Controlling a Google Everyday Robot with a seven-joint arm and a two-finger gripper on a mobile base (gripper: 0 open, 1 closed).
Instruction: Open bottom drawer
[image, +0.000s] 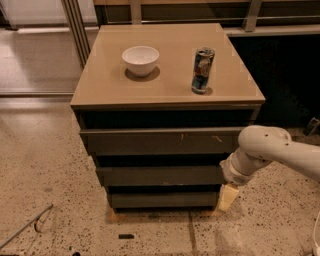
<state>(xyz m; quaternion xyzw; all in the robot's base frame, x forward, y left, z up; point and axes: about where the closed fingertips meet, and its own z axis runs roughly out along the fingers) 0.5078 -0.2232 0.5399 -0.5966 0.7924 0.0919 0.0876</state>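
Cabinet: we see a low cabinet (165, 87) with a tan top and three dark drawer fronts stacked one under another, standing on a speckled floor (50, 170).
Bottom drawer: the bottom drawer (162, 199) is the lowest front, just above the floor; it is plain and looks flush and closed to us.
Other drawers: the top drawer (155, 141) carries pale scratches toward its right; the middle drawer (160, 175) sits between the two.
Gripper: the cream gripper (227, 196) hangs low at the right end of the bottom drawer, close to the cabinet's lower right corner and near the floor.
Gripper state: it is spread fully open; we cannot tell whether it touches the drawer.
Arm: the white arm (265, 152) comes in from the right and bends down to the gripper.
On top: a white bowl (140, 60) stands left of centre; a can (202, 70) stands upright to its right, well apart.
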